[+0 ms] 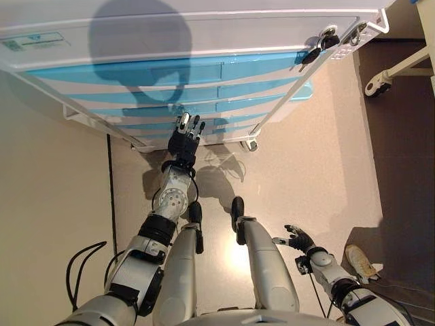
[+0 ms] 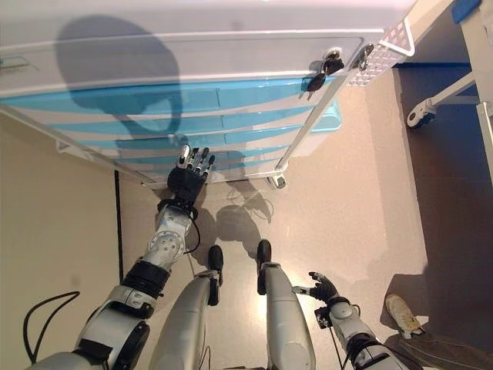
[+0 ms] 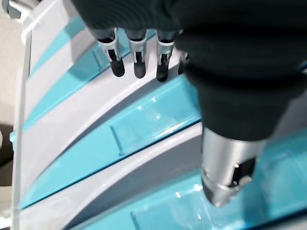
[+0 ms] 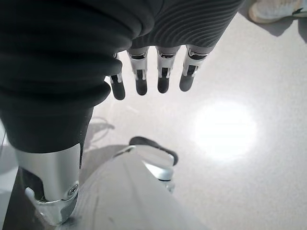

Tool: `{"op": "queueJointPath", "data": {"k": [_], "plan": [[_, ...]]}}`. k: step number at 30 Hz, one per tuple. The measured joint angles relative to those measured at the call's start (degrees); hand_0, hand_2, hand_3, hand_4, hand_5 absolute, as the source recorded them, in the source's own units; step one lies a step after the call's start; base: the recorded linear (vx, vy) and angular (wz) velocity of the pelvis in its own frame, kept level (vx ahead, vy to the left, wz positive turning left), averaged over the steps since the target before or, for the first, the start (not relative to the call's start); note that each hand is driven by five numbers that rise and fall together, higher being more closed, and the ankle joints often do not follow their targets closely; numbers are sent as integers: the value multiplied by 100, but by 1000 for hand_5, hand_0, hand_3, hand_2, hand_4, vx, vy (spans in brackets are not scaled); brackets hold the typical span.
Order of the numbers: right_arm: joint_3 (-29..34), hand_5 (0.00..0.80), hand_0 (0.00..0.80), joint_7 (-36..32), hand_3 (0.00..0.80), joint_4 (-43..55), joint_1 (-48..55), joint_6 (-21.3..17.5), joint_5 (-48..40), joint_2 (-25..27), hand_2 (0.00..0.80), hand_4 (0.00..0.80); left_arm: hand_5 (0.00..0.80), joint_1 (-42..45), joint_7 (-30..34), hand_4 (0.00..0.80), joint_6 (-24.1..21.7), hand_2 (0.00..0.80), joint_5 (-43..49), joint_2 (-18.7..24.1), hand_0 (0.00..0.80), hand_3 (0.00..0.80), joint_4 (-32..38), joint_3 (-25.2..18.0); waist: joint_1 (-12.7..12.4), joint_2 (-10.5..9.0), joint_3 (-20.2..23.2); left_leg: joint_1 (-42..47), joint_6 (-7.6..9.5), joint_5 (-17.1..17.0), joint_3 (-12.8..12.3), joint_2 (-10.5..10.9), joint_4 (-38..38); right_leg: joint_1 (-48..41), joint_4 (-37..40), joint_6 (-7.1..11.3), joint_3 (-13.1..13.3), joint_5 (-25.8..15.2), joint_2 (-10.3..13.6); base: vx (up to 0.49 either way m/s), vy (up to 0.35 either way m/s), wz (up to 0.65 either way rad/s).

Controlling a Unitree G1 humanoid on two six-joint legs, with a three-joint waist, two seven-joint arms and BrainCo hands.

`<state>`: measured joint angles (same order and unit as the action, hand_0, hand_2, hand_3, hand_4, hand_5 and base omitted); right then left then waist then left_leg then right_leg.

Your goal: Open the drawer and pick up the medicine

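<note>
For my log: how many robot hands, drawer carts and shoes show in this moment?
Robot hands: 2 (left hand, right hand)
Drawer cart: 1
Shoe: 1
Total: 4

The left arm reaches forward at full stretch, its left hand [image 1: 185,138] raised with fingers [image 3: 138,62] straight and slightly spread — nothing held. The right arm hangs low at the robot's side; the right hand [image 1: 298,238] is relaxed, fingers [image 4: 163,76] loosely extended — empty
</note>
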<state>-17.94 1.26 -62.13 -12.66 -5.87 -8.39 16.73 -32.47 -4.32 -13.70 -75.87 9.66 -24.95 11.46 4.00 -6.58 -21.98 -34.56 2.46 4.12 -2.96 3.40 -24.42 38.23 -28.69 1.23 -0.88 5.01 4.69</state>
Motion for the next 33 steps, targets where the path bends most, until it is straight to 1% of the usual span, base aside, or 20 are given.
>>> {"op": "queueJointPath", "data": {"k": [4, 7, 9, 14, 18, 20, 21, 22, 23, 24, 29, 33], "plan": [[4, 0, 0, -14, 0, 7, -3, 0, -1, 7, 0, 0, 0, 3, -57, 0, -56, 0, -95, -14, 0, 0, 165, -39, -1, -16, -91, 6, -4, -29, 7, 3, 21, -9, -4, -26, -25, -20, 12, -12, -9, 3], [2, 0, 0, -31, 0, 6, -17, 0, -1, 22, 0, 0, 0, 7, -57, 0, -65, 0, -172, -11, 0, 0, 278, -22, -10, -31, -149, 63, -3, -98, 16, 21, 99, -49, 0, -48, -94, -61, 44, -26, -15, 8], [0, 0, 0, -67, 0, 4, -51, 0, 0, 27, 0, 0, 0, 13, -57, 0, -65, 0, -192, 17, 0, 0, 289, -21, -21, -36, -267, 221, -10, -124, 47, 26, 174, -213, 61, -49, -128, -60, 53, -17, -19, 7], [-1, 0, 0, -87, 0, -9, -55, 0, 0, 33, 0, 0, 0, 43, -57, 0, -61, 0, -193, 77, 0, 0, 305, -16, -24, -36, -297, 310, -21, -176, 83, 50, 282, -284, 93, -51, -147, -61, 71, -21, -14, 4], [-15, 0, 0, -115, 0, -119, -55, 0, 1, 33, 0, 0, 0, 128, -57, 0, 10, 0, -196, 110, 0, 0, 305, -16, -21, -35, -299, 425, -41, -190, 153, 56, 338, -414, 138, -63, -212, -51, 74, -15, -21, 5], [-15, 0, 0, -116, 0, -148, -56, 0, 2, 33, 0, 0, 100, 153, -57, 100, 22, 100, -196, 108, 100, 100, 305, -16, -27, -34, -300, 473, -47, -213, 157, 56, 382, -452, 160, -65, -216, -52, 74, -5, -13, 2], [-34, 0, 0, -122, 0, -159, -54, 0, 3, 32, 0, 0, 408, 205, -57, 408, 29, 408, -217, 106, 408, 408, 304, -20, -22, -34, -300, 535, -49, -215, 161, 50, 399, -513, 179, -66, -240, -51, 70, 0, 0, 0], [-42, 0, 0, -123, 0, -168, -53, 0, 3, 33, 0, 0, 449, 230, -57, 449, 31, 449, -246, 104, 449, 449, 305, -20, -19, -34, -301, 567, -50, -215, 166, 49, 413, -543, 187, -68, -250, -50, 72, 0, 0, 0], [-57, 0, 0, -139, 0, -194, -44, 0, 7, 33, 0, 0, 753, 315, -65, 753, 56, 753, -253, 104, 753, 753, 303, -20, -21, -35, -303, 644, -57, -224, 171, 50, 467, -614, 215, -70, -263, -48, 74, 0, 0, 0], [-64, 0, 0, -143, 0, -195, -42, 0, 8, 37, 0, 0, 800, 363, -68, 800, 59, 800, -253, 103, 800, 800, 303, -20, -22, -35, -303, 670, -59, -226, 171, 51, 486, -631, 221, -73, -263, -47, 74, 0, 0, 0], [-81, 0, 0, -182, 0, -213, -30, 1, 154, 55, 0, 0, 800, 647, -115, 800, 66, 800, -252, 94, 800, 800, 286, -20, -25, -35, -304, 891, -93, -265, 204, 42, 634, -816, 292, -96, -290, -30, 63, 0, 0, 0], [-78, 0, 0, -196, 0, -218, -27, 1, 215, 64, 0, 0, 800, 705, -134, 800, 65, 800, -252, 87, 800, 800, 285, -22, -36, -35, -304, 972, -115, -324, 213, 43, 743, -851, 300, -104, -292, -25, 61, 0, 0, 0]]}}
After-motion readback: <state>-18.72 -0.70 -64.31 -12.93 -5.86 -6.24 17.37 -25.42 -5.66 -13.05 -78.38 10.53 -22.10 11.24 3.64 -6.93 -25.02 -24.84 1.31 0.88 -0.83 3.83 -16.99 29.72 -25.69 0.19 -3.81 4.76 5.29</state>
